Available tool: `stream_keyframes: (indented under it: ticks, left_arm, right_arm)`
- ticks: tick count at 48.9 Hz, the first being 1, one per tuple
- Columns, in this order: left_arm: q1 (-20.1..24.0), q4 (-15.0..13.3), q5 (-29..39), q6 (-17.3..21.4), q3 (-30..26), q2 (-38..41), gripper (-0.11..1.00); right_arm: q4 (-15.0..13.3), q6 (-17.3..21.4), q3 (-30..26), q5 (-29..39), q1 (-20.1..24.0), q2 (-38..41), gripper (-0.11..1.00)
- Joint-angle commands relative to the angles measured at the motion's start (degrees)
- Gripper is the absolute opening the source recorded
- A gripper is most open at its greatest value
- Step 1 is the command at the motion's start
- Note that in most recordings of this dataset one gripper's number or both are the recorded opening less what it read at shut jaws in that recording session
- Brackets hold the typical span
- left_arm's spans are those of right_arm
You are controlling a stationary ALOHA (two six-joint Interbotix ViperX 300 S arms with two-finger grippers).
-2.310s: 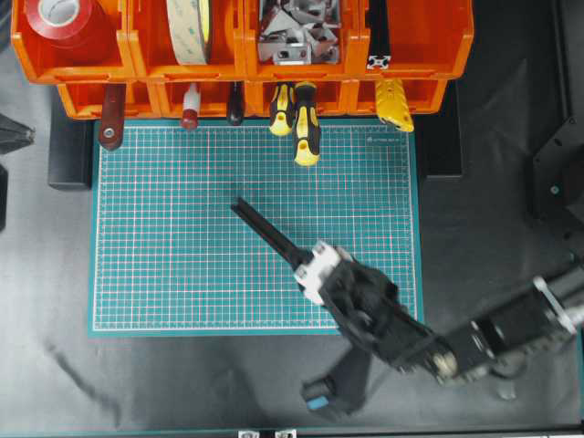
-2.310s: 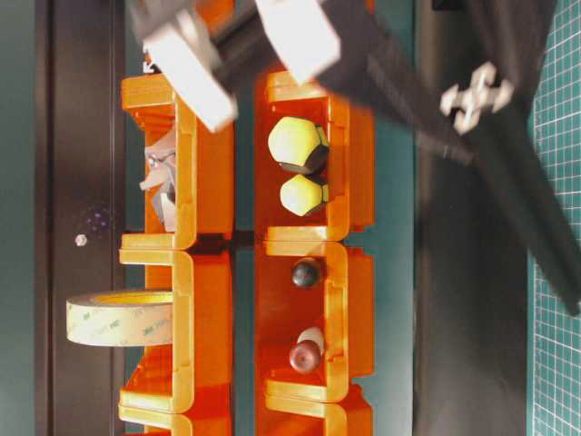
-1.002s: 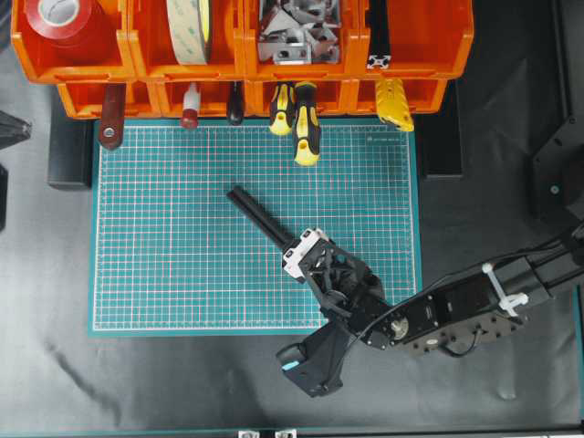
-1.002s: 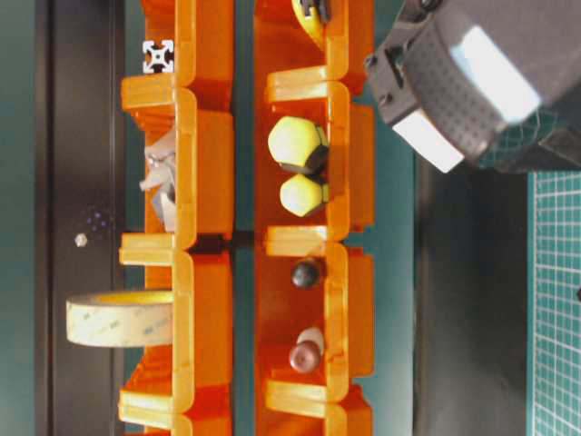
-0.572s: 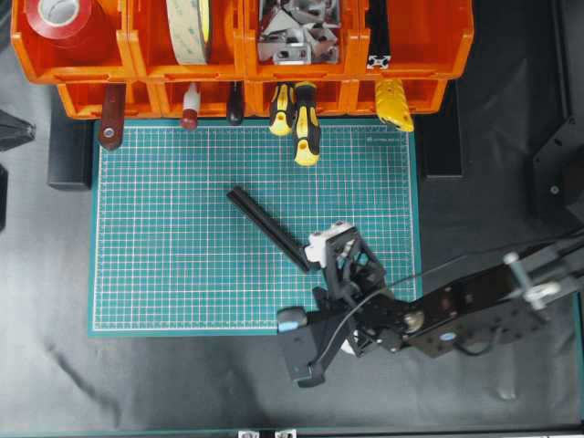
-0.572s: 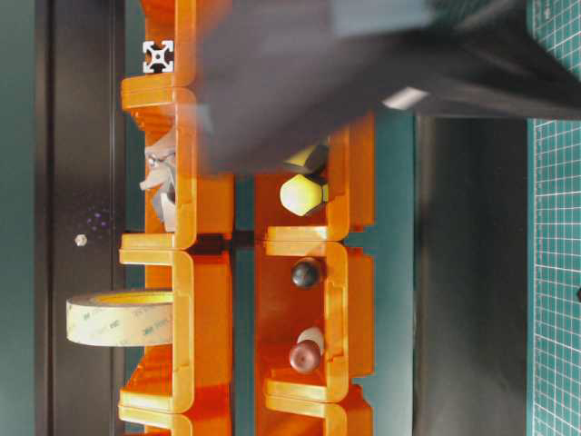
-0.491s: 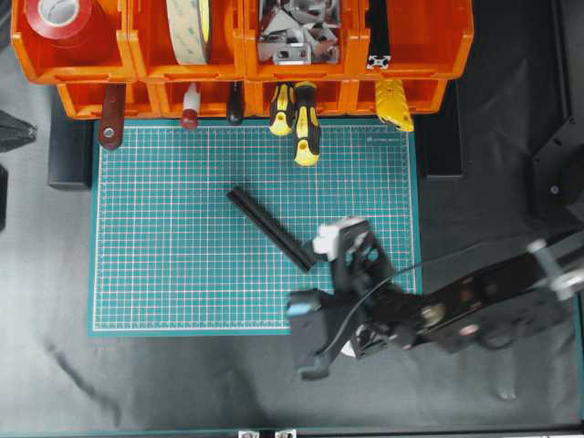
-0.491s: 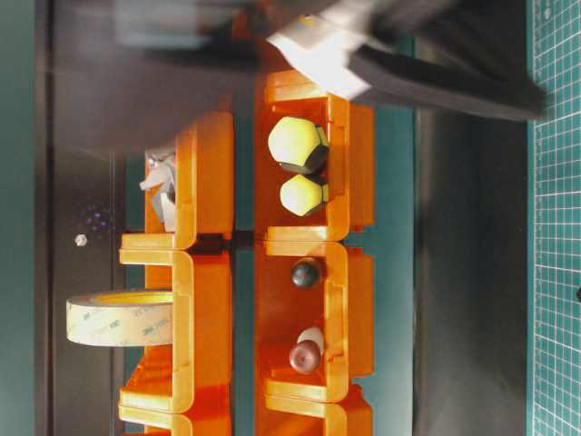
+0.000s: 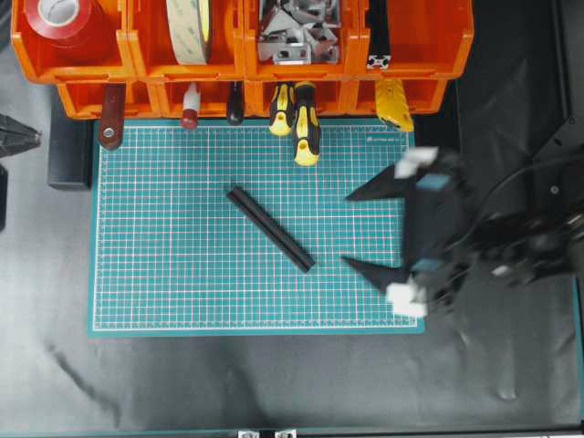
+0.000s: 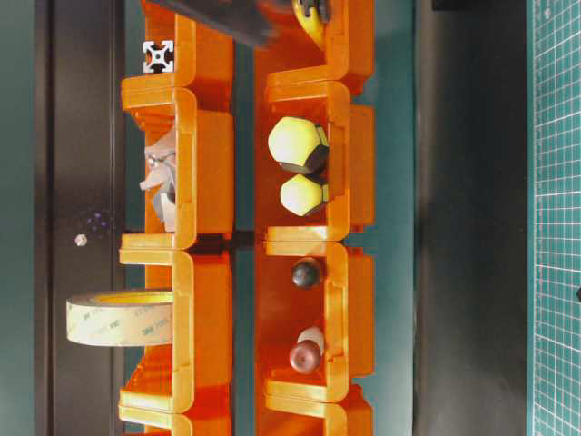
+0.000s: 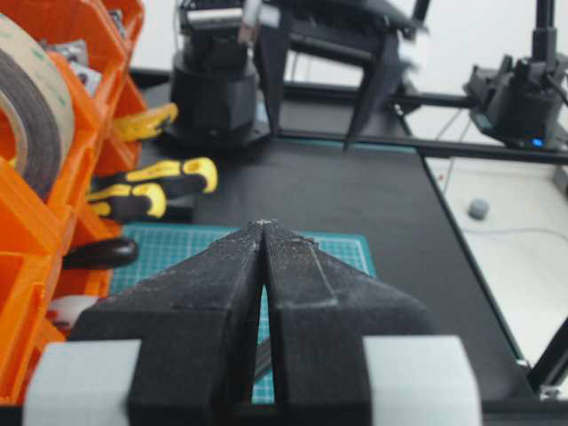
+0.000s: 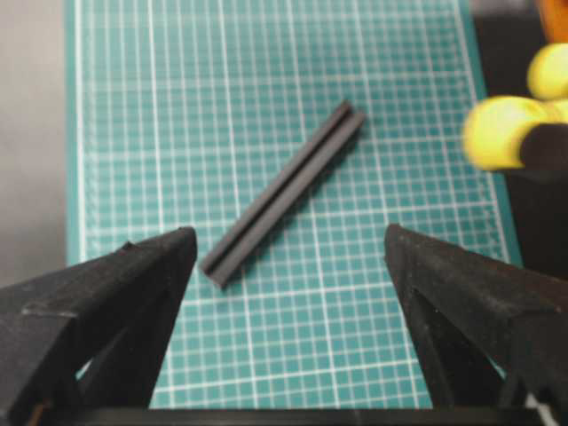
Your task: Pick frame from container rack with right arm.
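Black frame [image 9: 271,229] lay free mid-picture on the green mat [image 9: 182,274]; the blurred right gripper [image 9: 358,228] stood wide, the left gripper [image 11: 264,232] closed, its arm hidden.

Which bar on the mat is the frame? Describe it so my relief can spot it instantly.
Start at the green cutting mat below the orange container rack. Near the mat's middle lies the frame, a slim black grooved bar set diagonally, touching nothing. Unlike the yellow-and-black screwdrivers hanging over the mat's top edge, it is all black, with no handle.
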Motion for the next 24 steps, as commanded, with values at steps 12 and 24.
stream_keyframes:
  ticks: [12,24]
  left_arm:
    - [0.18,0.09,-0.18,-0.18,-0.44,-0.53,0.00]
    - [0.18,0.09,-0.18,-0.26,-0.26,-0.70,0.00]
  right_arm:
    - [-0.35,3.60,8.53,-11.51,-4.22,-17.75,0.82]
    - [-0.79,3.69,13.71,-13.18,-4.57,-28.74,0.79]
